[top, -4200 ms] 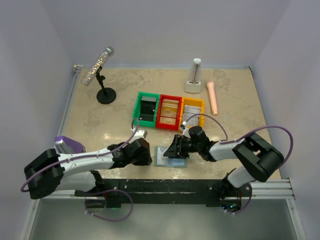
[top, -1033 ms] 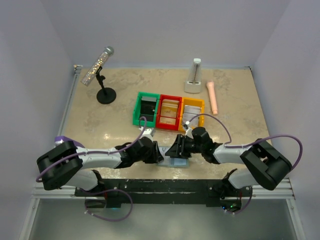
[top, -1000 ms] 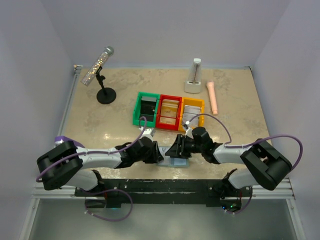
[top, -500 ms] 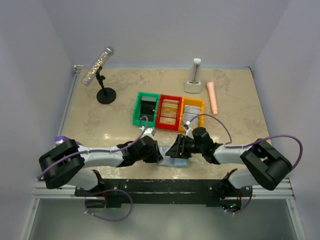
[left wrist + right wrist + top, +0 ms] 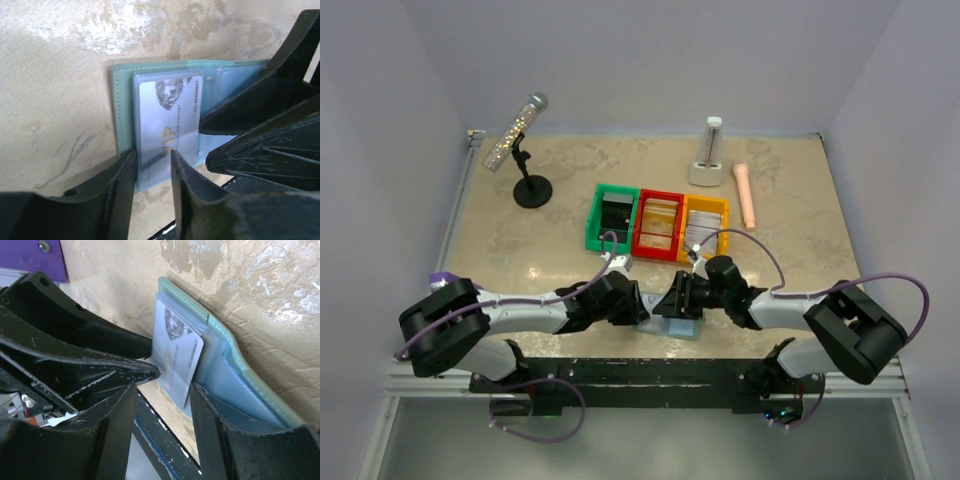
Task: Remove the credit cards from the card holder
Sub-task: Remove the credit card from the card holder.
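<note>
The card holder (image 5: 125, 105) lies open on the table near the front edge, teal rim and pale blue pockets up; in the top view the card holder (image 5: 678, 328) sits between both grippers. A silvery credit card (image 5: 167, 120) marked VIP sticks partly out of its pocket toward my left gripper (image 5: 151, 155). That gripper's jaws stand apart, one finger (image 5: 182, 175) lying on the card's end, the other by the holder's rim. My right gripper (image 5: 164, 387) is open; its right finger (image 5: 215, 415) rests on the blue panel, and the card (image 5: 177, 357) reaches between its jaws.
Green (image 5: 613, 217), red (image 5: 658, 222) and yellow (image 5: 705, 222) bins stand in a row behind the holder. A microphone on a stand (image 5: 531, 188) is at the back left, a white metronome (image 5: 708, 155) and pink cylinder (image 5: 746, 195) at the back right. The black rail (image 5: 640, 368) runs just in front.
My left gripper has slid rightward from beside the holder onto its left end, creeping slightly further over the last second. The right gripper has stayed on the holder.
</note>
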{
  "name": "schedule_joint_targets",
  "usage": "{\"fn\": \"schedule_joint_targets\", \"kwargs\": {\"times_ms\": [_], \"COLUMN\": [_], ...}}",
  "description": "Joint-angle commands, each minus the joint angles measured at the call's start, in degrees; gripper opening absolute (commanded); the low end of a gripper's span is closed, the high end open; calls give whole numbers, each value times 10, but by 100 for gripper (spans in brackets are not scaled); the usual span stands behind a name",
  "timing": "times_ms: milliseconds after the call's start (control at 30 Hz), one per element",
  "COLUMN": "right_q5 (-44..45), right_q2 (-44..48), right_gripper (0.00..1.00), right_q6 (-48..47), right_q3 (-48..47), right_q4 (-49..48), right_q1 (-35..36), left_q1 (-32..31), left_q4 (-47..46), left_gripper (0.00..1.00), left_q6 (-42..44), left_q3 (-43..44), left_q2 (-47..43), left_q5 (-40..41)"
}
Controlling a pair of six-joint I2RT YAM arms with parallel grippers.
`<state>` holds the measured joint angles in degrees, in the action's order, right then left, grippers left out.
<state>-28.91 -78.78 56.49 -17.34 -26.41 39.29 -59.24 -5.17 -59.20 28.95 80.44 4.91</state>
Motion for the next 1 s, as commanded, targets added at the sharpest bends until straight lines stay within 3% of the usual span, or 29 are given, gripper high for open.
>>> {"fn": "schedule_joint_targets", "kwargs": {"times_ms": [0, 533, 767, 967], "right_q5": [3, 13, 14, 13], "right_q2": [20, 17, -1, -3], "right_gripper": [51, 51, 51, 51], "right_q6": [-21, -42, -45, -48], "right_q3": [-10, -37, -50, -54], "right_q4": [21, 66, 72, 73], "right_q1": [2, 2, 2, 0], "left_q1": [-2, -2, -2, -2], "left_q4": [42, 117, 131, 134], "left_gripper": [45, 46, 54, 49], "left_q6": [8, 18, 22, 30], "left_q3": [-13, -7, -7, -11], "left_q2": [9, -78, -102, -127], "left_q5": [13, 43, 48, 59]}}
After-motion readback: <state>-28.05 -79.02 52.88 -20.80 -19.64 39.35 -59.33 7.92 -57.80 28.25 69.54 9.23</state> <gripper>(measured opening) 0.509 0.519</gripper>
